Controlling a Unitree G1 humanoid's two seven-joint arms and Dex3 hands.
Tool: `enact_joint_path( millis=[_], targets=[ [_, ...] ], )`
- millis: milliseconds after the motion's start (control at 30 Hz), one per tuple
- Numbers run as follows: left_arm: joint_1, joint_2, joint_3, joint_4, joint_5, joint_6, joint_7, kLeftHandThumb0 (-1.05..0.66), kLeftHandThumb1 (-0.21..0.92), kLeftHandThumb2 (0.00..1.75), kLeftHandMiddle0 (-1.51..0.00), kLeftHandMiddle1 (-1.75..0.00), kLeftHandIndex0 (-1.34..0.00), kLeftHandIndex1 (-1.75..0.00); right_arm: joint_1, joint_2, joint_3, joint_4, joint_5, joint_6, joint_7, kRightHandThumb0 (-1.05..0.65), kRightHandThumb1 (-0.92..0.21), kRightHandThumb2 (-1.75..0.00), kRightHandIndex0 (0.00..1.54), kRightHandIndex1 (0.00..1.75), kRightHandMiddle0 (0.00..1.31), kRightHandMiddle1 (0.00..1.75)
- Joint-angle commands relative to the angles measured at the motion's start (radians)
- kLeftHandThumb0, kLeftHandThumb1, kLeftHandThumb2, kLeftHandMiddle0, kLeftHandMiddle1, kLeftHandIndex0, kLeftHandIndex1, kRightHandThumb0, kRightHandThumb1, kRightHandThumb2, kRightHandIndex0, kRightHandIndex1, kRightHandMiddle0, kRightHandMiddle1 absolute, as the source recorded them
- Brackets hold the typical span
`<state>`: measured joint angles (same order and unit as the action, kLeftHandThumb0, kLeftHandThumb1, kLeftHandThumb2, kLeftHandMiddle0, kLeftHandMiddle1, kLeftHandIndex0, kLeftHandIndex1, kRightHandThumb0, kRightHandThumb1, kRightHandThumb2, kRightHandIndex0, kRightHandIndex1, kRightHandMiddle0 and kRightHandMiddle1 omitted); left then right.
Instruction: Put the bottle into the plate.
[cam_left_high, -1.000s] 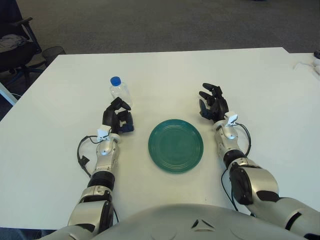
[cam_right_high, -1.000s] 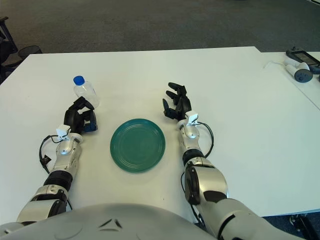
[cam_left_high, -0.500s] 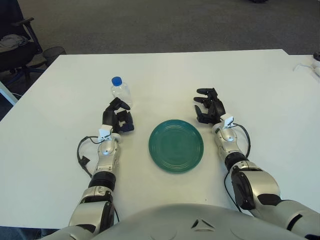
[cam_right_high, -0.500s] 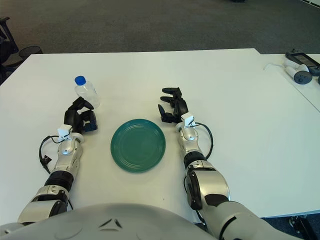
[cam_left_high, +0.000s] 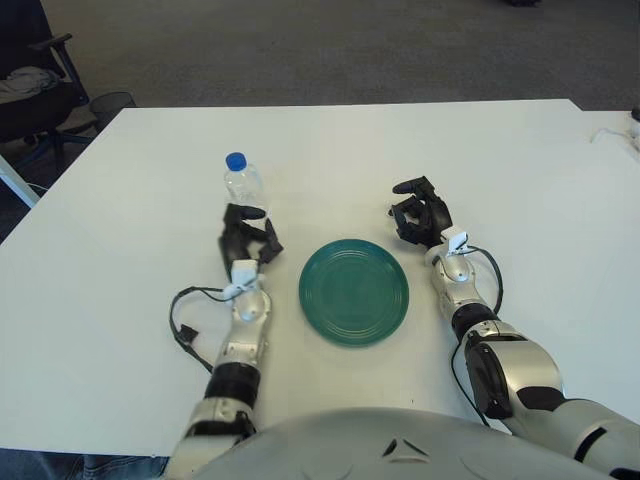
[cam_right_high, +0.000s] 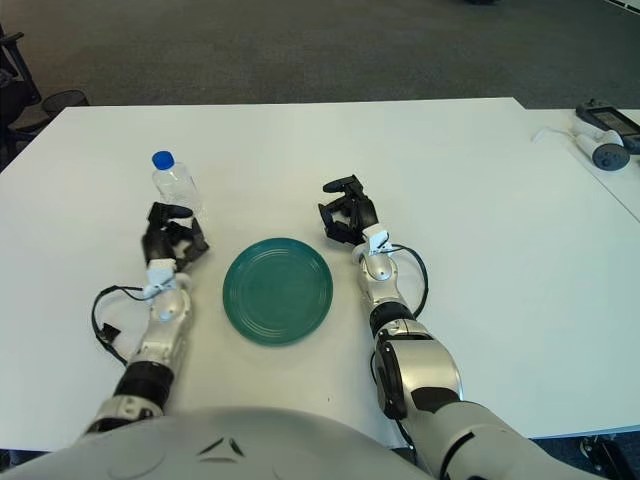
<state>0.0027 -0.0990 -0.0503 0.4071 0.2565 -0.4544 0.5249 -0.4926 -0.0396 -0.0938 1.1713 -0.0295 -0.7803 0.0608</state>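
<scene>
The left hand sits just this side of the bottle, fingers curled in and holding nothing. From where I stand the fingertips look very close to the bottle's base, but I can't say whether they touch it. The bottle stands upright on the desk, clear plastic with a blue cap, off to the left of the green plate and a little further back from the robot. The plate is bare and lies flat between the two arms.

The right hand shows on the far side of the plate, to its right, fingers curled in with nothing in them. It is closing.

The step in hand, I'd judge, is moving the empty left hand away from the bottle, toward the plate. A light bottle like that tips easily, so to grasp it the hand would want to come round the body rather than push at it from the front. Fingers on one side and thumb on the other, low to mid height, below the shoulder. Close gently, since thin plastic will buckle under a hard squeeze. Lift it straight up before swinging right, so the base clears the plate's raised rim. Then lower it onto the middle of the plate and let go only once it sits flat.
</scene>
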Motion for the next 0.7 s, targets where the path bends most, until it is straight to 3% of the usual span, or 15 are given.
enact_joint_path(
  millis=[0,233,667],
  targets=[
    [0.238,0.113,-0.228,0.129,0.216,-0.132,-0.084,-0.42,0.56,0.99,-0.80,-1.75,-0.42,-1.75,0.151,-0.008,-0.014,0.133,-0.004,0.158,-0.031,0.00,-0.59,-0.89,0.50,1.66,0.33,1.52],
    [0.222,0.201,-0.316,0.159,0.271,-0.244,-0.089,-0.46,0.37,1.23,-1.11,-1.75,-0.56,-1.75,0.137,-0.001,-0.009,0.139,-0.010,0.192,-0.048,0.00,-0.59,-0.90,0.49,1.67,0.34,1.51],
    [0.248,0.249,-0.322,0.140,0.255,-0.292,-0.070,-0.48,0.29,1.34,-1.21,-1.75,-0.63,-1.75,0.109,0.014,-0.004,0.145,-0.014,0.228,-0.059,0.00,-0.61,-0.88,0.48,1.68,0.34,1.50]
  ],
)
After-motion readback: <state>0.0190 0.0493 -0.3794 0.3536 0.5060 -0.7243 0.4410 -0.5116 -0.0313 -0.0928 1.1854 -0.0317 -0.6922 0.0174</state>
